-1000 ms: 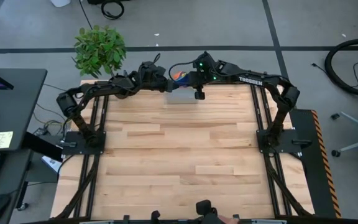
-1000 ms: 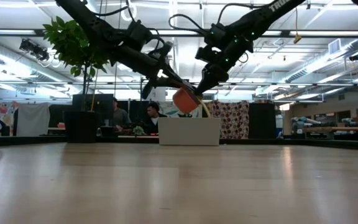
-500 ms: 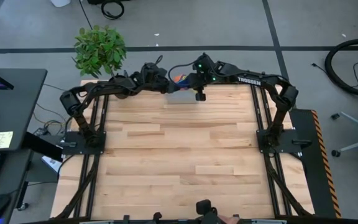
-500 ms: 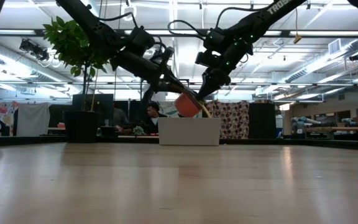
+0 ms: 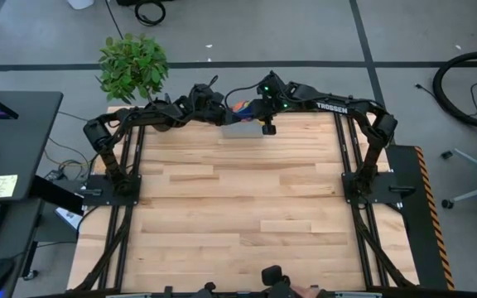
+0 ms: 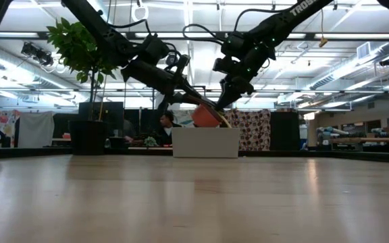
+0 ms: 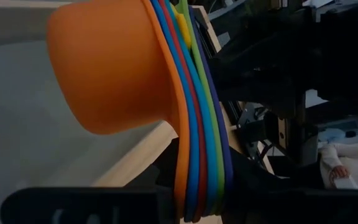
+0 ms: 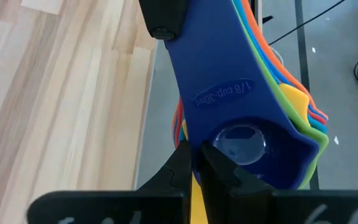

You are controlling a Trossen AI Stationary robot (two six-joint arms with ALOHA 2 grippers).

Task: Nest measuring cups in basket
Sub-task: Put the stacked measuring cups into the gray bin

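Nested measuring cups, orange outermost, hang just above the basket at the table's far edge, pinched from both sides: left gripper clamps the stacked handles, right gripper is closed on the yellow cup's handle, which points the other way.

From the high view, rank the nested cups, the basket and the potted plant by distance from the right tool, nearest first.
1. Nested cups: at the right tool, which grips them.
2. Basket: just below, at the table's far edge.
3. Potted plant: off the table's far left corner.
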